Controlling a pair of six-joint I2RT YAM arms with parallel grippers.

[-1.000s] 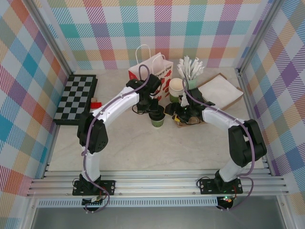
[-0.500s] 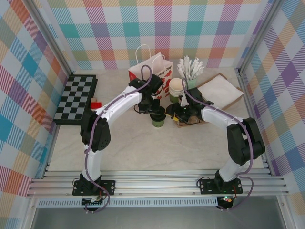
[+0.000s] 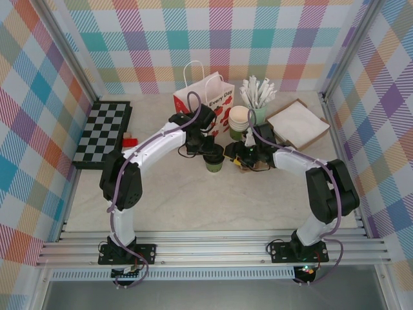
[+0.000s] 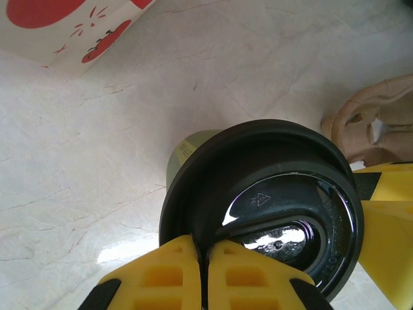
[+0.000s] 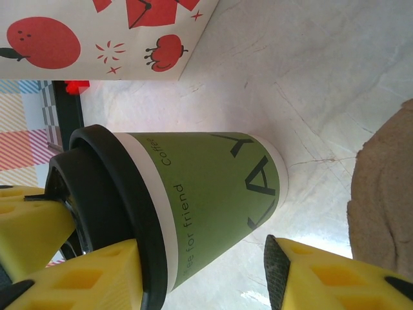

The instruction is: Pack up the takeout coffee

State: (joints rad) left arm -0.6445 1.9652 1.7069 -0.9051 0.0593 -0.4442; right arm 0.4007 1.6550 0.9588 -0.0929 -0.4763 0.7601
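the left gripper (image 4: 201, 252) is closed. its two yellow fingers (image 4: 161, 278) are pressed together with only a hairline between them, and the tips rest on the near rim of the black lid (image 4: 258, 194). whether the rim is pinched between them i cannot tell. directly under and ahead of those tips stands the takeout coffee (image 5: 206, 194), upright on the pale bench (image 4: 84, 161), its green wall showing below the lid. the right gripper (image 5: 201, 261) sits at the cup's other side with its jaws apart, one finger level with the lid and the other near the cup's base. the cup is just beyond the gap, and contact is not clear. past the cup from the left gripper, and beside the right gripper, lies the brown cardboard carrier (image 4: 374, 110), near the cup's base with a strip of bench between them. farther ahead of both grippers stands a white paper bag (image 3: 210, 93) printed with red tomatoes. beyond the right gripper is a stack of cream cups (image 3: 240, 116).
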